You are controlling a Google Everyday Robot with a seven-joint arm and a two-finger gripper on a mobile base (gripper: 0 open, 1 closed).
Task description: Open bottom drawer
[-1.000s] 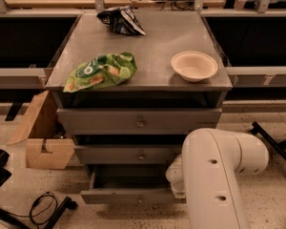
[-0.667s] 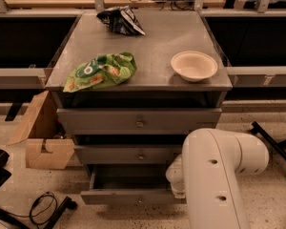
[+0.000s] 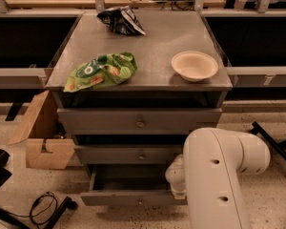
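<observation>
Camera view: the grey cabinet stands mid-picture with three drawers stacked in its front. The bottom drawer is the lowest of them, at the cabinet's foot; it stands open, its front well forward of the cabinet face, its shallow grey inside showing behind the front; its small round knob sits at the middle of the front. The middle drawer above it juts out a little from the cabinet; the top drawer is under the cabinet's top.

On the cabinet's top lie a green bag at the front left, a dark bag at the back, and a pale bowl at the front right, upright; all three are apart from one another.

The white arm fills the space before the cabinet's lower right corner, its thick link covering the right ends of the middle and bottom drawers. The gripper is at the arm's near-cabinet end, down by the right part of the bottom drawer's front, and mostly hidden by the arm; whether it is released, clenched or grasping anything cannot be told.

Left of the cabinet a cardboard box stands open on the floor, just beside the cabinet's side; a black cable lies looped on the floor in front of the box; right of the cabinet a black leg slants across the floor.
</observation>
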